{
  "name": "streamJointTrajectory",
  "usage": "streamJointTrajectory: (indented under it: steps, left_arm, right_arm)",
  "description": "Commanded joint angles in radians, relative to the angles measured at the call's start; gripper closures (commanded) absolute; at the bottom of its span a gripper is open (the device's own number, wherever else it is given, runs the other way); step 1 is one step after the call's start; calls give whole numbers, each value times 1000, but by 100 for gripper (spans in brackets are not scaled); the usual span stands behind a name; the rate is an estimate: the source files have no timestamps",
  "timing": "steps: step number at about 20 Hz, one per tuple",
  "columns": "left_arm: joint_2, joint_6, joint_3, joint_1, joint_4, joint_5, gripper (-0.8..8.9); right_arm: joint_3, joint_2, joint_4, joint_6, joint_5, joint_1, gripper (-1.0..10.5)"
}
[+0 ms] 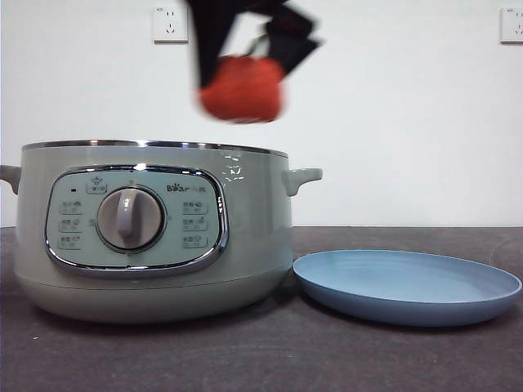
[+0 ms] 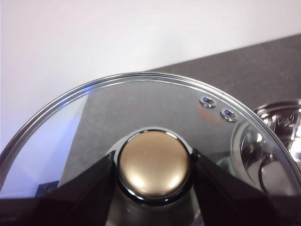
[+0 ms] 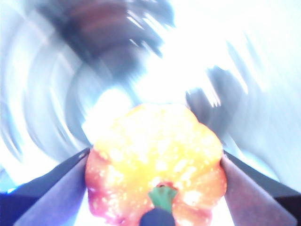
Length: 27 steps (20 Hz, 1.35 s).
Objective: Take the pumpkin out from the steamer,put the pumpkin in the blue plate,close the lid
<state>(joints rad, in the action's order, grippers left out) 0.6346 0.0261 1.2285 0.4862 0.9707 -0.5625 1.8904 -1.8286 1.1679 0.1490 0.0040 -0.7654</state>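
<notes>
The pumpkin [image 1: 242,87] is held above the steamer [image 1: 155,229], clenched on both flanks by the right gripper [image 3: 155,188]. It is judged light, rigid and slightly slick; its rounded sides give the grip. No long axis is evident; its stem [image 3: 162,197] points toward the wrist, upward. The lid [image 2: 141,122] is held by its knob [image 2: 154,164] in the left gripper [image 2: 154,174]. The plate [image 1: 407,286] lies beside the steamer.
</notes>
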Motion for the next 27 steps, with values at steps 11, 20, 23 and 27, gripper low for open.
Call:
streamJointTrajectory:
  steps: [11, 20, 23, 27]
  left_arm:
    - [-8, 2, 5, -1, -99, 113, 822]
    - [29, 0, 5, -1, -125, 158, 822]
    - [51, 1, 5, -1, -132, 174, 822]
    - [73, 1, 5, -1, -137, 178, 822]
  right_arm:
    - [-414, 319, -18, -287, 179, 266, 950]
    - [-805, 343, -471, -288, 43, 259, 946]
    - [-808, 282, -484, -285, 47, 259, 944]
    - [-808, 193, -492, -274, 47, 261, 936]
